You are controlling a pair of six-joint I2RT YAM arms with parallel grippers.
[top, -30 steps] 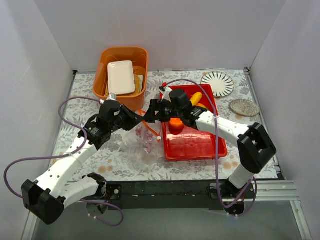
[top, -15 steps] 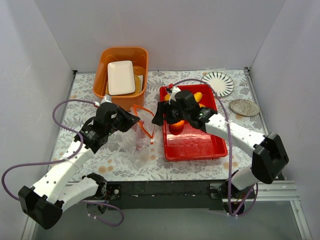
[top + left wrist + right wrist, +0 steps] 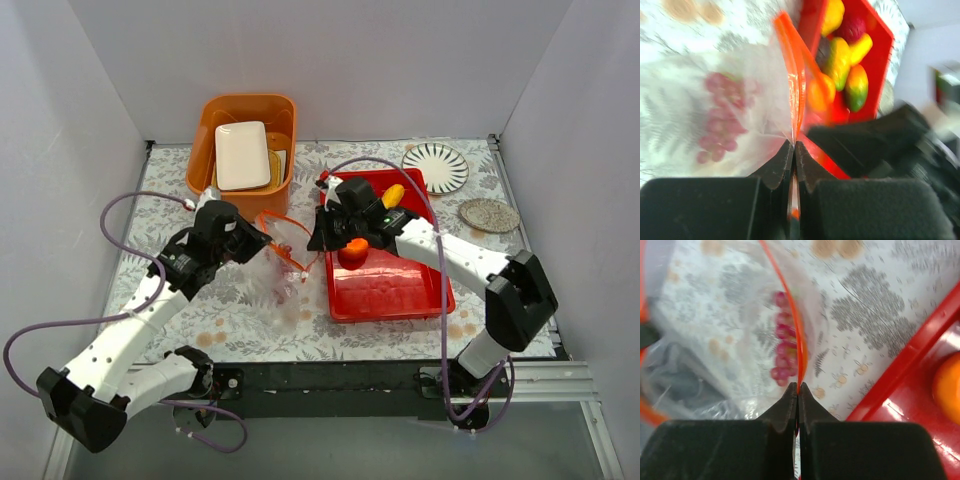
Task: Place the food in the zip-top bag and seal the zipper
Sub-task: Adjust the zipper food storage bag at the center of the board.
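Beside the tray (image 3: pixel 392 292), left pincer (image 3: pixel 794 145) and right pincer (image 3: pixel 798 389) pinch the crinkly bag's (image 3: pixel 275 292) thin zipper (image 3: pixel 792 85).

The 2 arms angle inward, left fingers (image 3: pixel 774 172) and right fingers (image 3: pixel 782 411) clamped together.

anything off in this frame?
Nothing is spilled or damaged. One oddity: the bag holds only the grapes, while the orange and mangoes sit in the red tray. Yet the left fingers and right fingers are both shut on the zipper.
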